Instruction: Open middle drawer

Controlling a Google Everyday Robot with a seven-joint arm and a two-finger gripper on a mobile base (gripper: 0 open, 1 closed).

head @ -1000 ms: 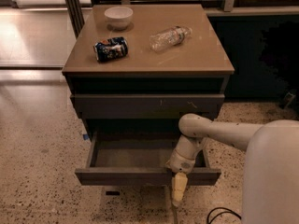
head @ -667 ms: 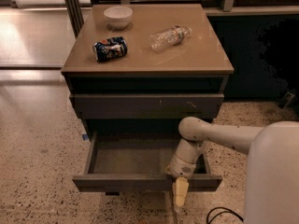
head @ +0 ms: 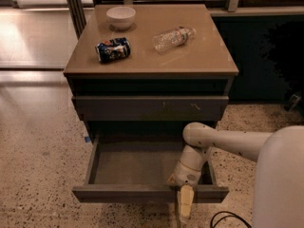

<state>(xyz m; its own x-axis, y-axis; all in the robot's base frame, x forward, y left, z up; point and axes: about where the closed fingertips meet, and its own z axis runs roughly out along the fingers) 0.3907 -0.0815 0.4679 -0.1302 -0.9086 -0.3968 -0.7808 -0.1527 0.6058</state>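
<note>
Cable [head: 227, 218] curls in a dark loop on the speckled floor [head: 38, 170] at the very bottom, just beside the pale rounded body [head: 281, 179] of the robot on the right. Left of it the claw [head: 185, 199] hangs at the front edge of the middle drawer [head: 123, 194], its pale yellow tip lying down over the outside of the flat grey-brown front, right of centre. Whether the claw is open or closed on that front cannot be told, since its far side is hidden behind the front panel. The middle drawer stands well out from the cabinet, low and wide, and its smooth grey tray [head: 135, 164] is bare where it shows. The arm [head: 228, 144] reaches in from the right, bends at a round joint over the drawer's right side and drops to the claw. A small scrap of blue [head: 87, 139] shows by the drawer's back left corner. Above the open drawer sits a closed front [head: 149, 107] with pale scratch marks near its middle and right. On the brown tabletop [head: 194, 58] a blue can [head: 113, 50] lies on its side at the left, a clear bottle [head: 173, 38] lies tilted to its right and well apart from it, and a white bowl [head: 121, 17] stands upright near the back left corner.
</note>
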